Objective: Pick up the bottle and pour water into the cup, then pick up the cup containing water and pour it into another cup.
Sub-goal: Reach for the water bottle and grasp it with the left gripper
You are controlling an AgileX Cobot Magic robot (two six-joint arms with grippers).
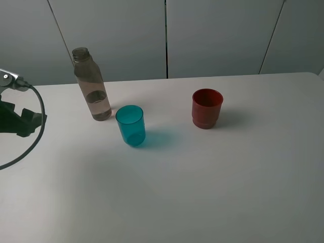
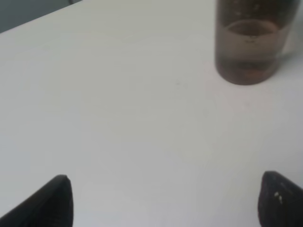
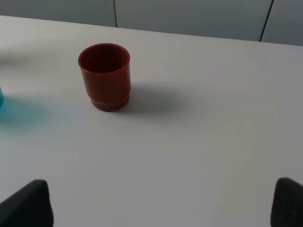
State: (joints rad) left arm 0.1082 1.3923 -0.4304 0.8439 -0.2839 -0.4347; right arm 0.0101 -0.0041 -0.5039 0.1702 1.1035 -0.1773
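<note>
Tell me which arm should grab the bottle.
Left. The bottle stands on the left arm's side, its open jaws facing it across the table. The right wrist view shows the red cup, not the bottle.

High view overlooks the table (image 1: 228, 192); left wrist faces the bottle (image 2: 248, 47) closely, right wrist the red cup (image 3: 105, 80)

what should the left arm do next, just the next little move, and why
Probably advance the left gripper toward the bottle, lining the bottle up between the jaws. The jaws stand wide open and empty. The bottle stands upright ahead of them and off to one side, untouched, uncapped, with water in its lower part. The teal cup beside it waits for the pour.
</note>
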